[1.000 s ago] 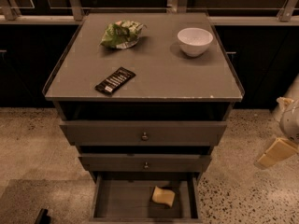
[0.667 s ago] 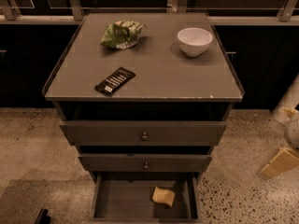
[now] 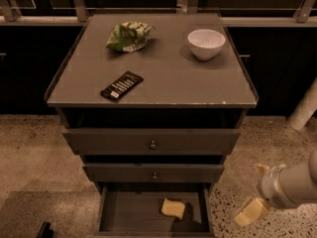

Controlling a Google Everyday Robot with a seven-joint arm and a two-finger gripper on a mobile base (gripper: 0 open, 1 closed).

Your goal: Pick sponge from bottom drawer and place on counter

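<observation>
We see the sponge (image 3: pixel 173 208) in the bottom drawer (image 3: pixel 130 213), its front cut off; the gripper (image 3: pixel 252 200) is low right, wide open.

**Item:** robot arm (image 3: pixel 297 182), 1 pc.
**Loc.:** comes in from the right edge, low, to the right of the bottom drawer (image 3: pixel 130 209).
**Wrist section:** pale cyl. housing, roughly horiz., tipped slightly down toward the drawer.
**Gripper (image 3: pixel 251 192):** 2-finger type at the arm's end, near the drawer's front right corner. It is outside the box and clear of it, no contact.
**Fingers (image 3: pixel 250 212):** pale-yellow. Lower one is broad and angled down-left. Upper one shows a short tip only.
**State:** jaws spread apart, nothing betw. them.
</observation>
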